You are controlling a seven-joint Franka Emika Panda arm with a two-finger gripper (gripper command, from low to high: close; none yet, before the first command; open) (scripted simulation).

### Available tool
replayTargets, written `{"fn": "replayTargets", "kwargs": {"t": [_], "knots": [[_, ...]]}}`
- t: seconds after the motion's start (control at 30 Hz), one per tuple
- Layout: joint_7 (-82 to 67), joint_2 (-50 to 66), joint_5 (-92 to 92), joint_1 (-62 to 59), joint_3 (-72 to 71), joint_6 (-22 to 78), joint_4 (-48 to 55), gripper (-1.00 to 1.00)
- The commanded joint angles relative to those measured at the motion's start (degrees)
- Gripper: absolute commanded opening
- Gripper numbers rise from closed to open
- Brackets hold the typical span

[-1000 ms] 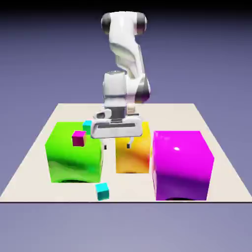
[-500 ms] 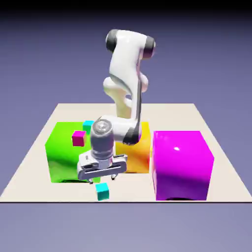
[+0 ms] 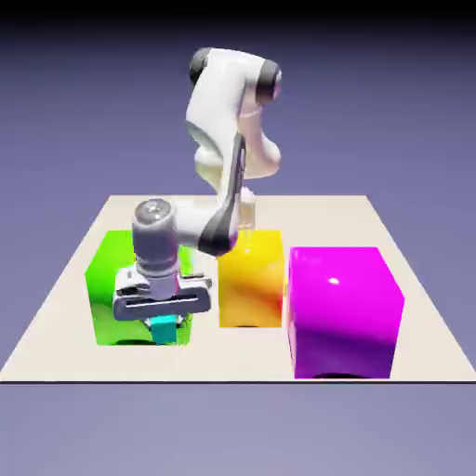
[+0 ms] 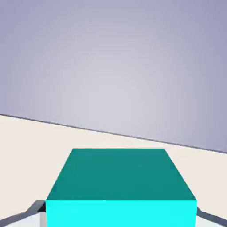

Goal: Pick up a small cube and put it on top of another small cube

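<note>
Pincer (image 3: pixel 164 322) closed on small cyan cube (image 3: pixel 164 330), one finger at each side. Cube in front of big green block (image 3: pixel 113 270), exterior view's left; orange block (image 3: pixel 251 279) and magenta block (image 3: pixel 344 307) rightward.

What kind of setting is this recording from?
Most likely a physics simulation: a rendered tabletop before a plain blue-violet backdrop, with glossy, flat-coloured blocks and a white robot arm.

The pale tabletop (image 3: pixel 251 358) bears a large magenta block (image 3: pixel 344 311), a yellow block (image 3: pixel 251 279) and a green block (image 3: pixel 107 288), the green one just behind the gripper (image 3: pixel 164 325).
</note>
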State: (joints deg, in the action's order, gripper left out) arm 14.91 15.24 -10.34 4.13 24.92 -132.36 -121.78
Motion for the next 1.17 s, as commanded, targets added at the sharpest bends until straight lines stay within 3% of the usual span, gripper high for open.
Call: {"fn": "replayTargets", "kwargs": {"t": [0.0,0.23,0.67,0.73,0.9,0.93,1.13], "knots": [[0.96,-2.08,0.22,-1.69,-0.19,0.94,-0.20,-1.00],[6.96,-16.61,0.59,-13.50,-1.57,7.71,-1.56,-1.00],[39.06,-40.63,13.91,-18.72,-12.67,30.59,-15.89,-1.00],[39.26,-40.62,14.02,-18.58,-12.75,30.69,-16.00,-1.00],[39.09,-38.63,14.30,-18.74,-12.11,19.91,-24.83,-1.00],[39.09,-38.63,14.30,-18.74,-12.11,19.91,-24.83,1.00],[39.26,-40.62,14.02,-18.58,-12.75,30.69,-16.00,1.00]]}}
